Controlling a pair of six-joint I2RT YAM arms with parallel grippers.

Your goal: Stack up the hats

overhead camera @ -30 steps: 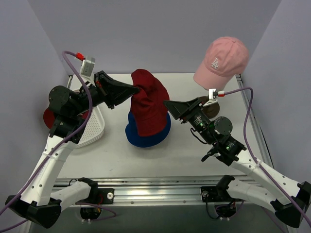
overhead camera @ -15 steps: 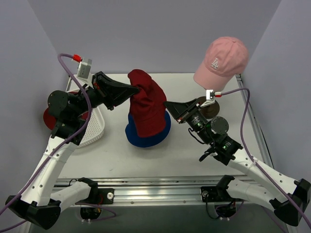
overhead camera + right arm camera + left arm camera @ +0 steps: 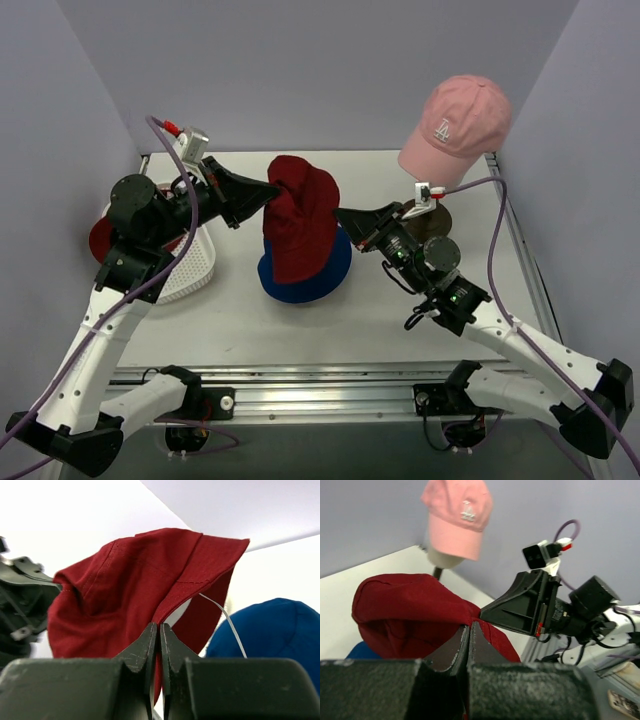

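The work area is a flat, matte white tabletop (image 3: 240,320) enclosed on three sides by plain, pale lavender-grey panels. The back wall (image 3: 320,70) rises from the far edge. The left wall (image 3: 50,150) and the right wall (image 3: 590,180) stand along the side edges and meet it at the far corners. No panel carries a window or a marking. An aluminium rail (image 3: 330,385) runs along the near edge, and a narrower metal strip (image 3: 516,228) follows the right edge. Lighting is even and diffuse; shadows on the tabletop are soft and faint.
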